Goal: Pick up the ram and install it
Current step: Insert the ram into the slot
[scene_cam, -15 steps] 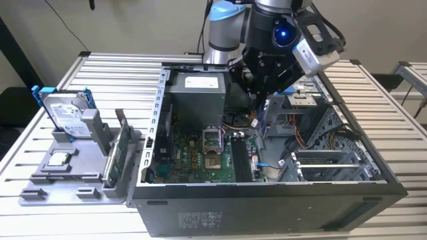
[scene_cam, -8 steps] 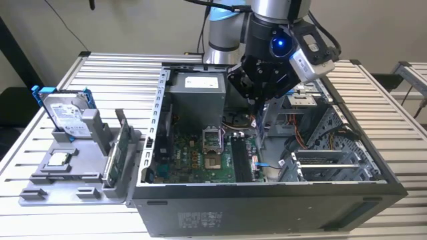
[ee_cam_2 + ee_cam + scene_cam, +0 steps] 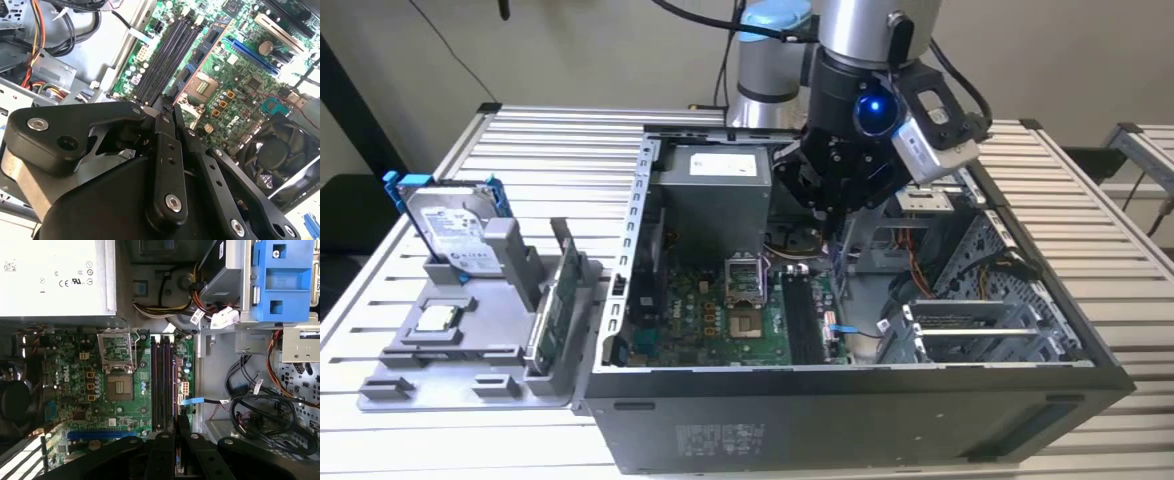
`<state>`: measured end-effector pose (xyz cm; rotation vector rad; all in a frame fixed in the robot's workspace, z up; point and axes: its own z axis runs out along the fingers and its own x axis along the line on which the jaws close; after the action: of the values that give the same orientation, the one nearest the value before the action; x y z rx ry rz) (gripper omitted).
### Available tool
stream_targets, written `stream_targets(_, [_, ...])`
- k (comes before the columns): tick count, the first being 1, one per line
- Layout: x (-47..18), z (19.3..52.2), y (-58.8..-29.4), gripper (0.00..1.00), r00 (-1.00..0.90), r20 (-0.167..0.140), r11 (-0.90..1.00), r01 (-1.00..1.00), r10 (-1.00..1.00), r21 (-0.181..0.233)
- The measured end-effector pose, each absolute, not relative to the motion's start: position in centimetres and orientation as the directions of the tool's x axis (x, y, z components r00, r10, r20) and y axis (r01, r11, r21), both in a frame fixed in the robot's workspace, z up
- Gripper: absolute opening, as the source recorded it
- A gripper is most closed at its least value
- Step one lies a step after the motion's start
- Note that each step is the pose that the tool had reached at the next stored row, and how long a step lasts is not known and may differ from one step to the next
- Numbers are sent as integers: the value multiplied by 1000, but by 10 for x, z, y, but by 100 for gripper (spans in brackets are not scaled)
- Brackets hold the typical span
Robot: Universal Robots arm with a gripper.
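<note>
One gripper [image 3: 843, 215] hangs inside the open computer case [image 3: 854, 400], its black fingers [image 3: 165, 165] pressed together on the ram [image 3: 842, 262], a thin stick held upright on edge between them. In the exterior view the ram is held level, well above the long black memory slots [image 3: 797, 318] on the green motherboard [image 3: 707, 325]. Both wrist views look past the fingers along these slots [image 3: 161, 382], with the square processor socket [image 3: 119, 387] beside them. Behind sits the grey power supply [image 3: 710, 200]. Outside the case, toward the exterior view's left, a grey tray [image 3: 414, 385] holds a hard drive [image 3: 454, 235] in a blue bracket.
</note>
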<state>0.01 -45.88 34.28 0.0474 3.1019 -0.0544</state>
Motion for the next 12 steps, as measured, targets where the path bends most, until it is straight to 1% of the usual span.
stream_targets(12, [0, 321, -454, 14, -999, -39, 999, 31, 30, -34])
